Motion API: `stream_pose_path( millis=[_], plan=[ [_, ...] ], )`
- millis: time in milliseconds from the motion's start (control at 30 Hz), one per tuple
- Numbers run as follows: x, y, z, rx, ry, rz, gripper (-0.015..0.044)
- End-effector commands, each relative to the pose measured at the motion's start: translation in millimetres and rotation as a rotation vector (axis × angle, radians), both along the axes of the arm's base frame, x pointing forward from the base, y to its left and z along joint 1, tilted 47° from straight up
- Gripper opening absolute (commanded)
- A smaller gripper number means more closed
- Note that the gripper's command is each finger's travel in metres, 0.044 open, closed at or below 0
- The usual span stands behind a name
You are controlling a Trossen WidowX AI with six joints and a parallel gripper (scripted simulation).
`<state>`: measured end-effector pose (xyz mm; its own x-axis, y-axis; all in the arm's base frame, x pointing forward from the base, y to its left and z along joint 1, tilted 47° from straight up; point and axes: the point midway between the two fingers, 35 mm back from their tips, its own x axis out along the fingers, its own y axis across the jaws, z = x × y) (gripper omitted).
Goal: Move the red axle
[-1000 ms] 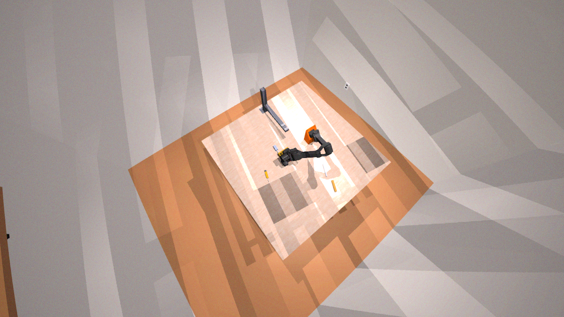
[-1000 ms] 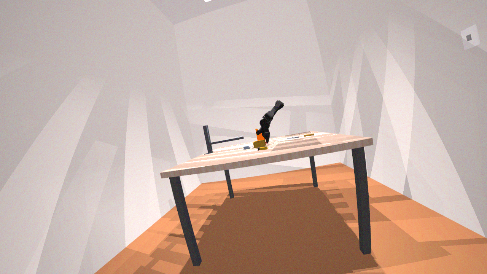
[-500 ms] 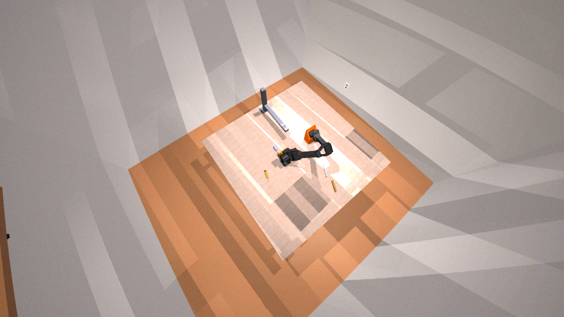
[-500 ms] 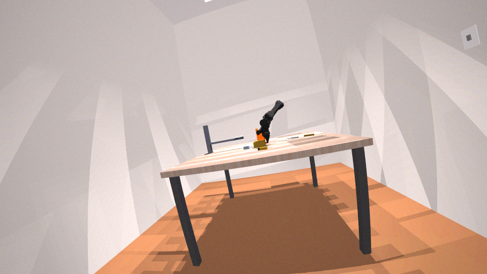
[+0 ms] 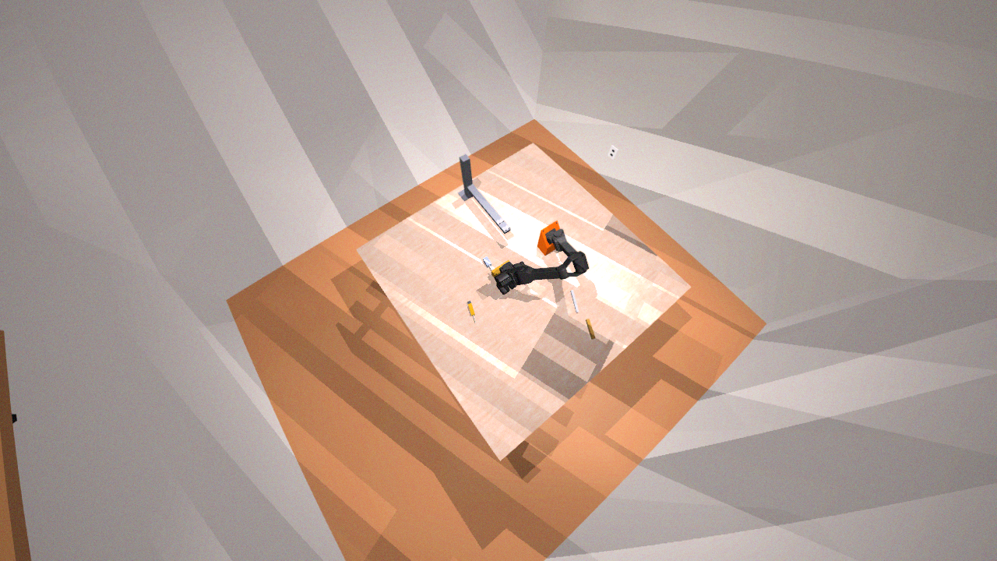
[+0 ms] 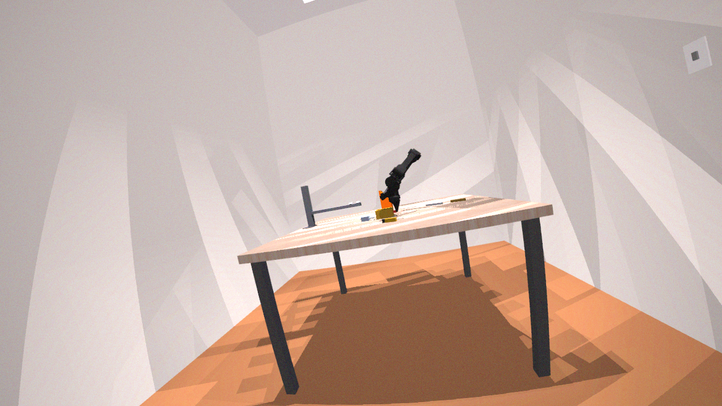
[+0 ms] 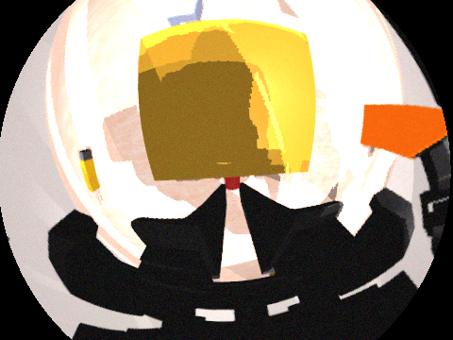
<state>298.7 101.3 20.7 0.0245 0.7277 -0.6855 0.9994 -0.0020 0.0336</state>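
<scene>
The yellow block-like beam (image 5: 499,266) (image 6: 383,213) (image 7: 226,104) stands on the table in front of my fingers. A short end of the red axle (image 7: 232,183) sticks out of its near face in the wrist view; the rest is hidden inside the beam. My gripper (image 6: 396,209) (image 7: 232,187) is shut on that end, with a fingertip on each side of it. The grey bracket (image 5: 487,206) (image 6: 334,207) has an upright post and a long arm. The small pale V-blocks (image 5: 503,225) (image 6: 357,203) sit at the arm's free end, away from my gripper.
A pale blue block (image 5: 486,261) (image 6: 365,218) lies just beyond the beam. A yellow-handled tool (image 5: 471,308) (image 7: 90,172) lies to one side. A pale rod (image 5: 574,301) and a brass-coloured bar (image 5: 590,328) lie farther off. An orange panel (image 5: 548,238) (image 7: 401,127) stands at my arm's base.
</scene>
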Motion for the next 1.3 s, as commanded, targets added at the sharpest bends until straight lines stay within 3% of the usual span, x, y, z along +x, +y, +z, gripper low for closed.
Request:
stream_pose_path(
  millis=[0,1267],
  plan=[
    [0.8,2.0,2.5,-0.001,-0.001,-0.001,0.0],
    [1.9,43.6,45.4,0.001,0.001,-0.005,0.0]
  ],
)
